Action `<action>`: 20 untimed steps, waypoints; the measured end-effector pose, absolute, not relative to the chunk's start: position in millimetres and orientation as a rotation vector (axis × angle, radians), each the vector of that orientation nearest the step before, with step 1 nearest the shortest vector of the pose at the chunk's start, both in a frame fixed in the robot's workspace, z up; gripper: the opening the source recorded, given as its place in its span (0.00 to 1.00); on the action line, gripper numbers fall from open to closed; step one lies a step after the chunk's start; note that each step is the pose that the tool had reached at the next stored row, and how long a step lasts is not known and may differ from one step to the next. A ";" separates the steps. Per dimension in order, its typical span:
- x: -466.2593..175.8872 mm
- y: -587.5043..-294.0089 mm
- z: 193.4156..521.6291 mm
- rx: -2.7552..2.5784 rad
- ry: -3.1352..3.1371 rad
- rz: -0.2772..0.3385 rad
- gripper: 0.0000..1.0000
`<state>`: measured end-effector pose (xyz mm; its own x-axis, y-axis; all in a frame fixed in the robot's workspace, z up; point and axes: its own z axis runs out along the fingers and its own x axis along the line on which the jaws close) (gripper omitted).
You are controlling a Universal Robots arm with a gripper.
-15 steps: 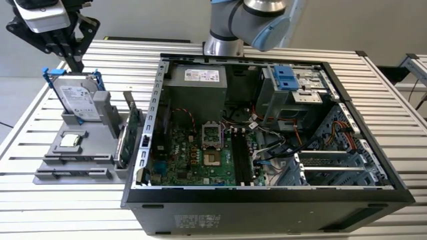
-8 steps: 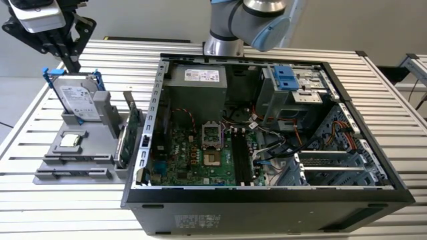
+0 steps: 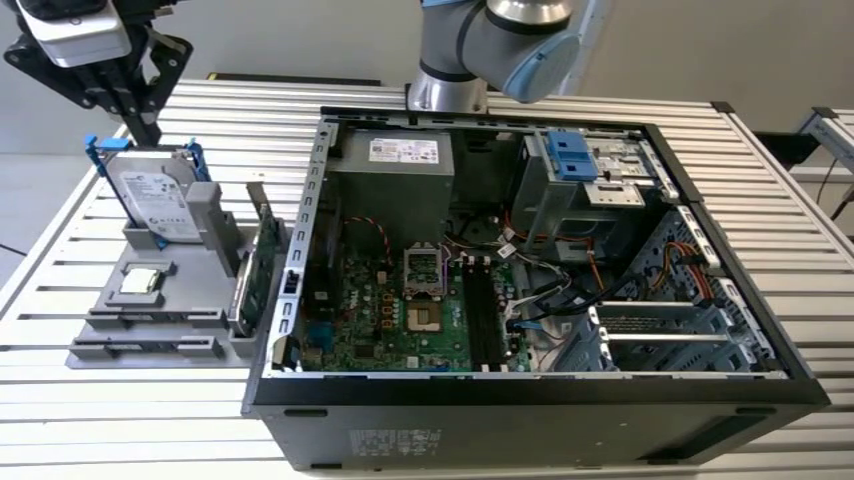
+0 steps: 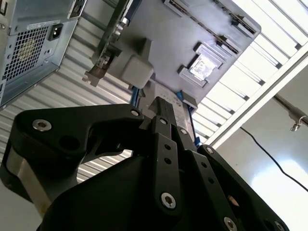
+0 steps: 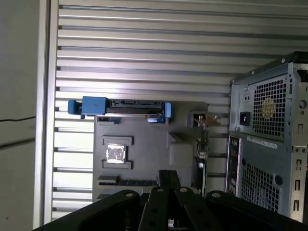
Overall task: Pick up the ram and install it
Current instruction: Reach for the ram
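Overhead, gripper (image 3: 144, 132) (jaws closed) hovers above hard drive (image 3: 158, 200), beside computer case (image 3: 310, 200).

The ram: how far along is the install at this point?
Nothing looks done: the ram lies in the grey fixture, and the computer's memory slots look bare. The hand hovers shut over the hard drive, holding nothing. Pickup and install are both left.
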<state>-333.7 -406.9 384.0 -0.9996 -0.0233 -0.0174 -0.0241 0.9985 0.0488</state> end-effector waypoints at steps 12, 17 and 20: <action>-326.0 -412.5 382.6 -0.041 3.124 0.076 0.00; -322.9 -417.4 382.0 -0.041 3.124 0.076 0.00; -322.3 -424.1 381.2 -0.041 3.124 0.077 0.00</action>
<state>-322.3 -424.1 381.2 -0.9995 -0.0260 -0.0173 -0.0269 0.9985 0.0487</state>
